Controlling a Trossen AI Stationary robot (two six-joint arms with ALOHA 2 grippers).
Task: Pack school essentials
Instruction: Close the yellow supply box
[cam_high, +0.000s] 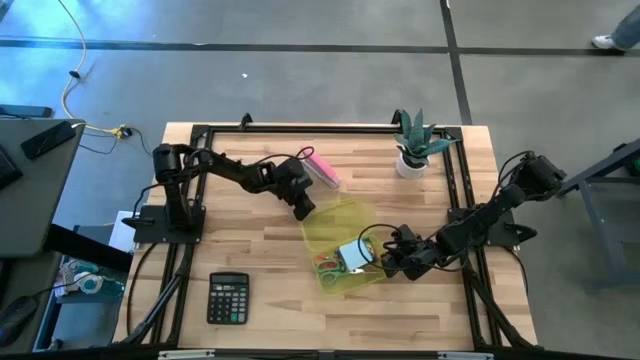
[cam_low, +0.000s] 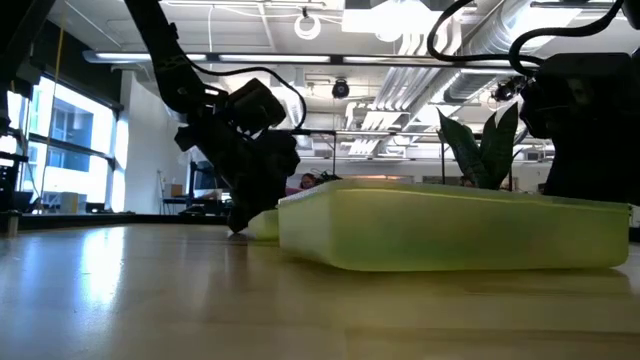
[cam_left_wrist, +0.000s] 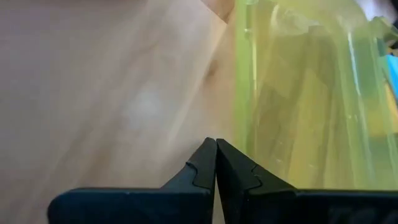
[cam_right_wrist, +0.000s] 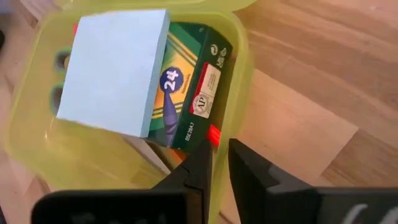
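The school essentials sit in a translucent yellow-green box (cam_high: 345, 250) just right of the desk's (cam_high: 250, 180) centre, its lid (cam_high: 335, 222) hinged open toward 11 o'clock. In my right wrist view I see a light blue square note pad (cam_right_wrist: 115, 68) lying tilted on top of a green crayon carton (cam_right_wrist: 189, 87), with a sliver of an orange-red pen (cam_right_wrist: 214, 132) at the carton's near end. From above, the green-handled scissors (cam_high: 329, 266) show at the box's 7 o'clock corner.

My right claw (cam_right_wrist: 216, 158) is at the box's 3 o'clock rim, the jaws drawn almost together with a thin gap; I cannot tell whether they pinch the rim or the pen tip, or nothing. My left claw (cam_left_wrist: 216, 163) is fully closed and empty, tips pressed down beside the lid's 9 o'clock edge.

My judgement on handling: everything here is light. The pad is a soft paper block with crisp edges, best taken across two opposite sides, since its flat top offers nothing to pinch. The carton is stiff card that will dent under a hard squeeze. The pen is smooth, round and likely to roll, so I would grip it at mid-barrel. The box is thin glossy plastic, slippery and springy; I'd hold it by a wall, not the floppy lid.

A pink oblong block (cam_high: 322, 170) lies at 12 o'clock, a black calculator (cam_high: 228, 298) at 7, a potted plant (cam_high: 413, 148) at 1.
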